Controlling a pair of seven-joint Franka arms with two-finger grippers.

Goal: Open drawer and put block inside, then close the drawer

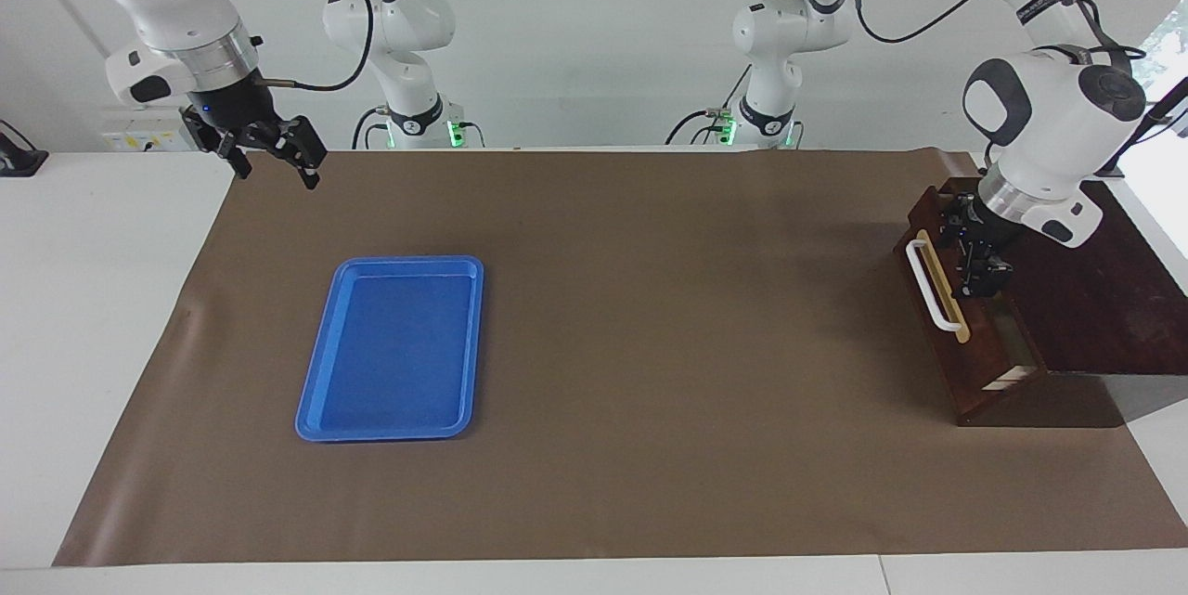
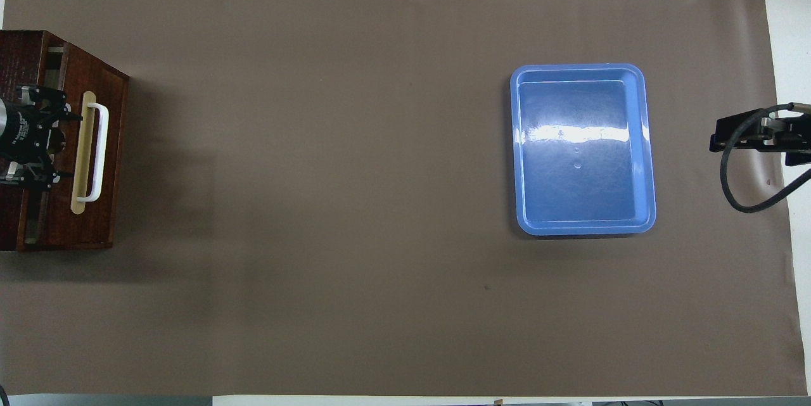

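Drawer [image 1: 965,335] sits nearly shut at the left arm's end of the table, block hidden from me, so I push its front straight in with my spread left hand [image 1: 982,263], while my spread right hand [image 1: 269,149] waits.

A white desk [image 1: 111,298] is covered by a brown mat [image 1: 650,298]; a plain white wall [image 1: 575,38] is seen across the frame's top.
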